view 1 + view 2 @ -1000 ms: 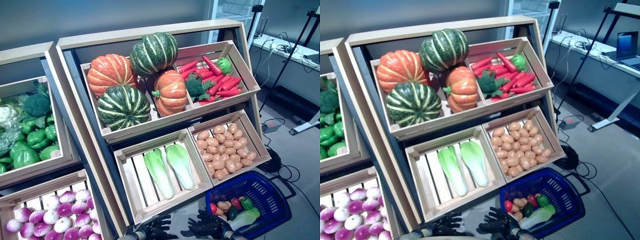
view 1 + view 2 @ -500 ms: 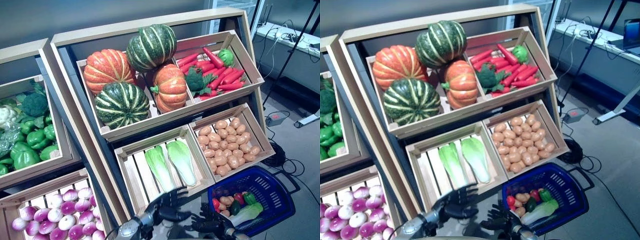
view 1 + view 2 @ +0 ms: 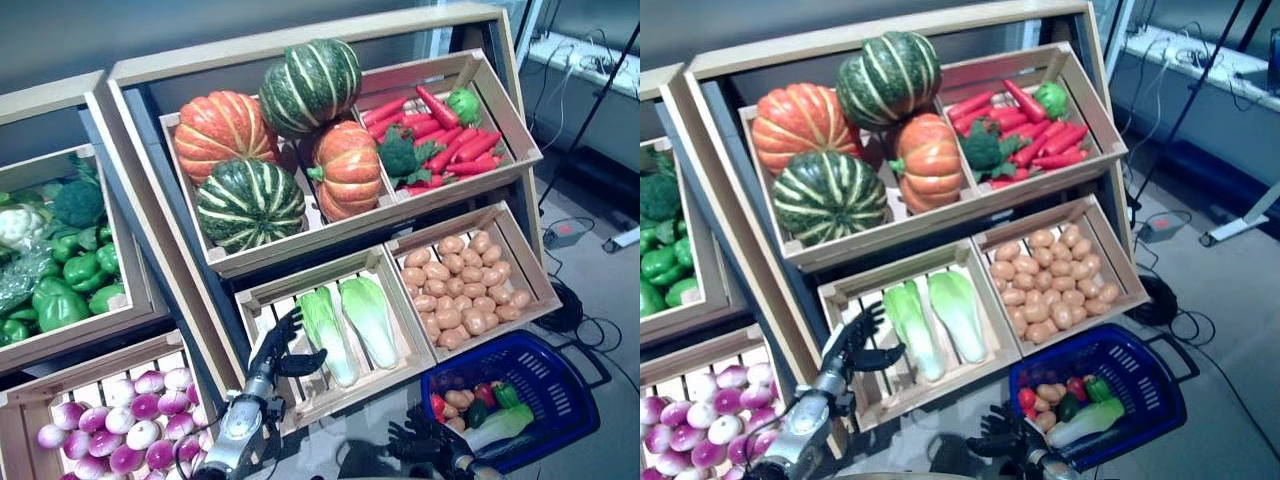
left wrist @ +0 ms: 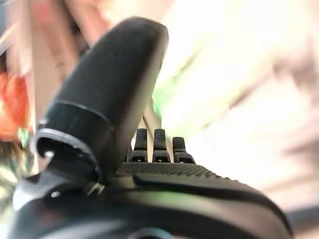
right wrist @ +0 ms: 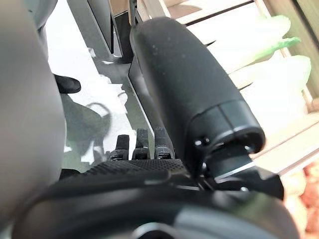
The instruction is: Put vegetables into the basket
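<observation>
Two pale green cabbages (image 3: 326,334) (image 3: 368,320) lie side by side in a slatted wooden crate (image 3: 262,300) on the lower shelf. My left hand (image 3: 279,345) is raised over the left part of that crate, just left of the nearer cabbage, open and holding nothing. Its wrist view shows the thumb (image 4: 112,84) straight, with pale green blur beyond. The blue basket (image 3: 556,386) sits on the floor at the lower right with a cabbage, peppers and potatoes in it. My right hand (image 3: 421,444) hangs low beside the basket, open and holding nothing.
Right of the cabbages is a crate of potatoes (image 3: 462,297). The upper shelf holds pumpkins (image 3: 250,205) and a crate of red carrots (image 3: 452,150). A second stand on the left has green peppers (image 3: 62,290) and purple onions (image 3: 120,435).
My left arm has risen from the lower edge up to the cabbage crate, its hand spread. The right hand stays low. The camera has shifted a little.
</observation>
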Robot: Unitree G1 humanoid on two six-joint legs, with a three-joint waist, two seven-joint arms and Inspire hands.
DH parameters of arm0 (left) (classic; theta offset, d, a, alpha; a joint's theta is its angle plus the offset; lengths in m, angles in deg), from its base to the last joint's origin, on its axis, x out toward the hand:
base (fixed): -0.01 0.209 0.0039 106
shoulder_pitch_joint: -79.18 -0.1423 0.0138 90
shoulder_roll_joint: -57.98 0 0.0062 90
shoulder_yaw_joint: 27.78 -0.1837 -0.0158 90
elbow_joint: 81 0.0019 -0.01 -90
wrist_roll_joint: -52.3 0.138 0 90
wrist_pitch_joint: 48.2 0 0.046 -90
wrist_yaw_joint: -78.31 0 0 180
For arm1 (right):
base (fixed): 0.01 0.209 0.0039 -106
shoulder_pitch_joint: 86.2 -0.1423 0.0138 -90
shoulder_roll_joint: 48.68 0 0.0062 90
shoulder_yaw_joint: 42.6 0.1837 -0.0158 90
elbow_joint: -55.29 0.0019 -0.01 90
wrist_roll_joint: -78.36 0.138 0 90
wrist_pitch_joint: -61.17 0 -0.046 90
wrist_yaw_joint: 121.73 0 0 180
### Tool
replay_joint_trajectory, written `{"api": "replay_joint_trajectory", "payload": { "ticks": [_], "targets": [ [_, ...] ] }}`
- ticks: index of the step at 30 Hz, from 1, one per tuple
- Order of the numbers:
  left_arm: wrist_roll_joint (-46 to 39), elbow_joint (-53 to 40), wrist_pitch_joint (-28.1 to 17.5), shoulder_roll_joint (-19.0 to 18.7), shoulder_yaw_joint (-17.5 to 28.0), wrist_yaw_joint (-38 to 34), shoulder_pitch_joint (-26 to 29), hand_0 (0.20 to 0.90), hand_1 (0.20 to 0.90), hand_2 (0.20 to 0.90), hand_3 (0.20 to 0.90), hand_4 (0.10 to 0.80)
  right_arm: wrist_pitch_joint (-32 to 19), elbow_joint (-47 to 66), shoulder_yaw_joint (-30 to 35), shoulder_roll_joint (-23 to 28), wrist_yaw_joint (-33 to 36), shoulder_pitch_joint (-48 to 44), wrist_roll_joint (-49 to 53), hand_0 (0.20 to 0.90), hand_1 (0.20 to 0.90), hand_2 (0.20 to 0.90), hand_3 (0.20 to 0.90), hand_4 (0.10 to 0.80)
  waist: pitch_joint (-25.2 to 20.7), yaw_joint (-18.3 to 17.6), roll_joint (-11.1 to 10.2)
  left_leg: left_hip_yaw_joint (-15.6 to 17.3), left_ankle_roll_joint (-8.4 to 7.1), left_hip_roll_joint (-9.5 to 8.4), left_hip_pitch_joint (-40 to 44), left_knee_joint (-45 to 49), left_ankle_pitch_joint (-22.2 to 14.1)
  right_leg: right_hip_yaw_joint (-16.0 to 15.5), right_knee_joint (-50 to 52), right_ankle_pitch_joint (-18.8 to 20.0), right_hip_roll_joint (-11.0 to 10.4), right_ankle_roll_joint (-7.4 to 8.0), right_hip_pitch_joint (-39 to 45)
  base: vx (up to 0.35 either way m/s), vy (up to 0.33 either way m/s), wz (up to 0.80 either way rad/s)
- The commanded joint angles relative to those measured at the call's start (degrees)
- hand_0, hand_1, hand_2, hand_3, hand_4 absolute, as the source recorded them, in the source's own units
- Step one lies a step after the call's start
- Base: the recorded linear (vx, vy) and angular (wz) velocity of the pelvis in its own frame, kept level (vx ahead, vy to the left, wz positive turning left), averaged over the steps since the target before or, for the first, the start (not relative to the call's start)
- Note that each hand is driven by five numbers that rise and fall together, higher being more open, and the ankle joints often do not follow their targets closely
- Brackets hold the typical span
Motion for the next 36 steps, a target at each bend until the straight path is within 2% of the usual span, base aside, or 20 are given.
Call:
{"api": "replay_joint_trajectory", "payload": {
  "ticks": [1,2,4,5,6,7,8,12,16,18,21,22,29,34,36],
  "targets": [
    [21.2,2.2,6.0,-3.3,-3.4,-18.3,19.8,0.900,0.900,0.900,0.900,0.800,-5.4,2.2,-3.4,1.9,0.7,-6.2,6.8,0.900,0.900,0.900,0.900,0.800,7.0,-2.8,-1.0,2.0,4.94,-8.00,-4.8,0.6,0.8,0.5,3.9,0.7,6.4,-6.48,-5.3,-0.244,0.061,-0.10],
    [21.8,2.7,6.5,-3.7,-3.8,-18.9,20.6,0.900,0.900,0.900,0.900,0.800,-5.6,2.2,-3.4,2.0,0.6,-6.5,7.2,0.900,0.900,0.900,0.900,0.800,7.3,-2.9,-1.0,2.1,4.94,-7.97,-5.1,0.8,0.8,0.6,4.2,0.7,6.4,-6.53,-5.6,-0.223,0.054,-0.21],
    [27.6,7.2,10.1,-6.1,-6.4,-22.9,27.5,0.900,0.900,0.900,0.900,0.800,-7.4,4.3,-4.2,3.4,0.6,-8.7,10.0,0.900,0.900,0.900,0.900,0.800,11.1,-4.2,-1.4,2.8,4.63,-7.69,-9.3,5.3,0.7,0.8,8.9,0.1,6.2,-7.03,-10.2,-0.188,0.043,-0.22],
    [29.5,7.7,10.6,-6.3,-6.7,-23.5,28.1,0.900,0.900,0.900,0.900,0.800,-7.6,4.6,-4.2,3.5,0.6,-8.9,10.4,0.900,0.900,0.900,0.900,0.800,11.3,-4.3,-1.4,2.9,4.59,-7.67,-10.0,6.1,0.5,0.8,9.6,-0.2,6.1,-7.12,-10.9,-0.264,0.051,-0.18],
    [32.7,10.5,12.1,-7.8,-9.2,-26.7,31.4,0.900,0.900,0.900,0.900,0.800,-8.4,6.1,-4.6,4.3,0.5,-9.9,11.4,0.900,0.900,0.900,0.900,0.800,13.7,-5.0,-1.8,3.3,4.34,-7.54,-14.4,11.1,0.2,0.4,14.6,-0.9,5.7,-7.42,-15.4,-0.162,0.030,-0.23],
    [33.5,11.0,12.5,-8.0,-9.5,-26.9,32.0,0.900,0.900,0.900,0.900,0.800,-8.5,6.3,-4.6,4.4,0.6,-10.1,11.6,0.900,0.900,0.900,0.900,0.800,13.9,-5.1,-1.9,3.4,4.32,-7.53,-15.1,11.8,0.1,0.4,15.3,-1.1,5.6,-7.45,-16.2,-0.263,0.036,-0.29],
    [36.9,14.0,13.7,-9.9,-12.3,-28.7,35.8,0.900,0.900,0.900,0.900,0.800,-8.8,7.6,-4.8,5.5,-0.3,-11.1,13.7,0.900,0.900,0.900,0.900,0.800,15.7,-5.7,-2.5,3.8,4.26,-7.62,-19.9,17.0,-0.5,0.0,20.3,-2.2,5.2,-7.83,-20.8,-0.160,0.017,-0.17],
    [44.8,16.4,19.8,-12.6,-16.8,-30.6,40.2,0.900,0.900,0.900,0.900,0.800,-8.7,10.4,-4.4,6.4,-2.1,-12.3,18.0,0.900,0.900,0.900,0.900,0.800,17.2,-6.1,-3.7,4.9,4.70,-7.62,-28.0,25.2,-2.8,-0.6,26.9,-4.0,4.2,-8.32,-28.1,-0.135,0.005,0.01],
    [49.9,17.6,23.7,-14.6,-19.6,-31.8,43.7,0.900,0.900,0.900,0.900,0.800,-8.7,13.0,-5.1,6.5,-1.4,-14.2,19.8,0.900,0.900,0.900,0.900,0.800,18.6,-6.4,-4.3,5.5,4.98,-7.02,-34.4,30.3,-3.8,-0.4,31.1,-4.6,4.7,-8.65,-33.9,-0.139,0.001,0.00],
    [54.4,16.4,27.3,-17.0,-22.4,-31.0,46.6,0.900,0.900,0.900,0.900,0.800,-8.2,16.5,-5.1,7.1,0.0,-15.4,20.8,0.900,0.900,0.900,0.900,0.800,20.2,-6.5,-4.6,5.5,5.26,-5.96,-40.2,36.1,-5.4,-0.5,36.2,-5.8,5.0,-9.06,-39.1,-0.190,0.018,-0.05],
    [56.4,15.2,29.8,-18.5,-23.7,-28.8,47.9,0.900,0.900,0.900,0.900,0.800,-8.2,17.6,-4.5,7.6,0.7,-15.9,21.0,0.900,0.900,0.900,0.900,0.800,20.9,-6.6,-4.5,5.7,5.42,-5.50,-43.3,39.5,-6.3,-0.9,39.2,-6.6,4.9,-9.39,-41.9,-0.081,0.026,-0.03],
    [57.3,14.8,31.9,-19.8,-24.2,-27.0,48.4,0.900,0.900,0.900,0.900,0.800,-8.0,18.1,-3.8,8.3,1.1,-16.0,21.3,0.900,0.900,0.900,0.900,0.800,21.6,-6.5,-4.4,5.3,5.17,-5.17,-44.9,42.8,-8.9,-0.6,42.6,-9.0,5.1,-9.14,-43.2,0.004,0.028,0.08],
    [57.5,13.1,35.1,-24.6,-24.4,-23.6,48.5,0.900,0.900,0.900,0.900,0.800,-7.0,18.0,-0.6,10.7,1.5,-16.5,22.8,0.900,0.900,0.900,0.900,0.800,23.1,-6.1,-3.8,5.6,5.37,-4.15,-51.1,49.8,-10.8,-1.2,50.4,-11.3,4.5,-10.05,-48.7,-0.053,0.033,-0.04],
    [58.1,11.7,35.0,-27.0,-23.9,-24.8,49.6,0.900,0.900,0.900,0.900,0.800,-6.9,18.4,0.6,11.6,1.3,-16.7,23.0,0.900,0.900,0.900,0.900,0.800,24.0,-5.8,-3.9,5.2,5.15,-4.05,-53.6,52.9,-11.6,-1.5,53.6,-12.1,4.3,-10.48,-50.8,-0.030,-0.002,0.03],
    [60.0,11.9,34.7,-27.9,-24.1,-23.9,52.0,0.900,0.900,0.900,0.900,0.800,-7.6,18.9,0.6,11.9,1.6,-16.9,23.4,0.900,0.900,0.900,0.900,0.800,24.2,-5.5,-4.1,4.8,5.37,-4.30,-55.3,54.2,-11.9,-1.8,55.0,-12.5,4.3,-10.70,-52.3,-0.032,-0.013,0.12]
  ]
}}
